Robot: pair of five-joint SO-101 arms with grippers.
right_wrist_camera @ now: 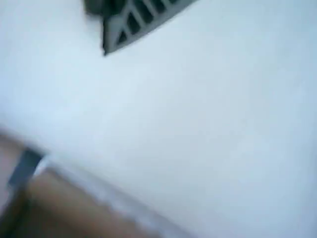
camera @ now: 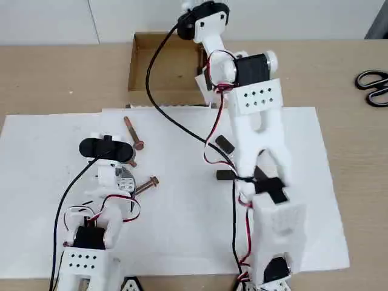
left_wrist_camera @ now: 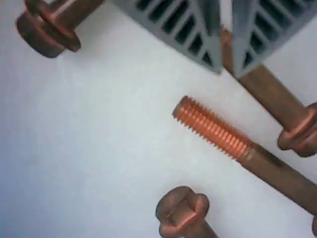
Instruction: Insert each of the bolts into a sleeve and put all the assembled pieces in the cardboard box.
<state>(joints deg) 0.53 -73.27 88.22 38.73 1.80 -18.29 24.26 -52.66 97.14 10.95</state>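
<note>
Wooden bench (camera: pixel 48 79) carries a white paper sheet (camera: pixel 182 242) that covers most of its near half. The right arm (camera: pixel 260 121) stretches from the near right edge towards the far side, and its far end hangs over the right wall of the cardboard box (camera: pixel 163 66). The box sits at the far centre, just beyond the paper. The right gripper (right_wrist_camera: pixel 124 27) looks down on the paper's edge, and I cannot tell whether its fingers are wide or narrow. The left arm (camera: pixel 91 254) stands at the near left, its left gripper (left_wrist_camera: pixel 229 73) low over the paper. Its fingers are narrow, with only a slit between them, and through the slit shows the shaft of one bolt (left_wrist_camera: pixel 272 96) lying on the sheet, its head pointing away to the right. Whether the fingers touch it cannot be told. Scissors (camera: pixel 373 86) lie at the far right, well apart from everything else. A second bolt (camera: pixel 132 133) lies on the paper between the box and the left gripper. Near the fingers lie a threaded bolt (left_wrist_camera: pixel 213 129) and two more bolt heads (left_wrist_camera: pixel 183 213) (left_wrist_camera: pixel 47 27).
</note>
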